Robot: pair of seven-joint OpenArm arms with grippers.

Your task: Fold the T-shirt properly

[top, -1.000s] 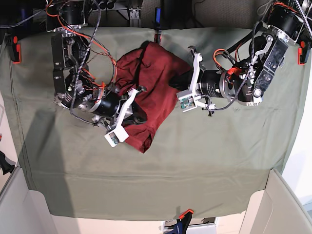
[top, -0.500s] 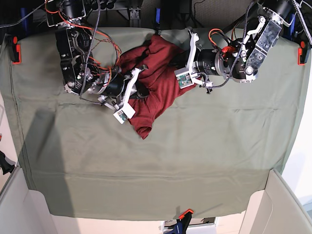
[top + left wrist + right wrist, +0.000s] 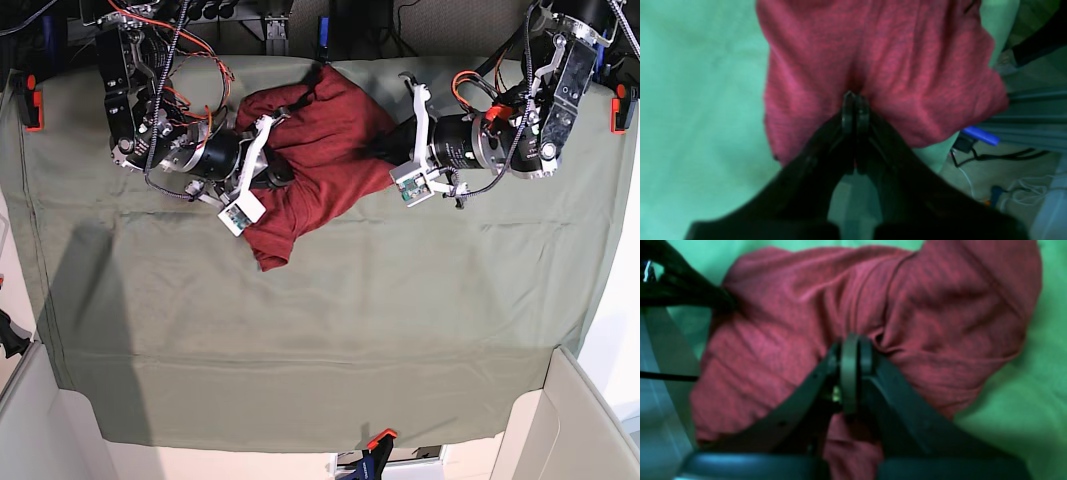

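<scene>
Right gripper [image 3: 280, 172] clamped on the T-shirt [image 3: 310, 150], left gripper [image 3: 385, 150] clamped on its other side, both have dragged the bunched shirt to the cloth's [image 3: 330, 330] far edge, so no fold yet.

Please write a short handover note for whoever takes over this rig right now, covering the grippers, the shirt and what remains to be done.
Left gripper: fingers shut, pinching a fold of the T-shirt on its side nearest the table's far edge.
Right gripper: fingers shut on a bunched ridge of the same shirt.
Shirt: crumpled in a heap at the far middle of the green table cloth, one end trailing toward the near side; part of it overhangs the far table edge in the left wrist view.
Done: both arms have a hold of the fabric.
Left: spread the shirt flat, then make every fold; none is visible yet.
</scene>
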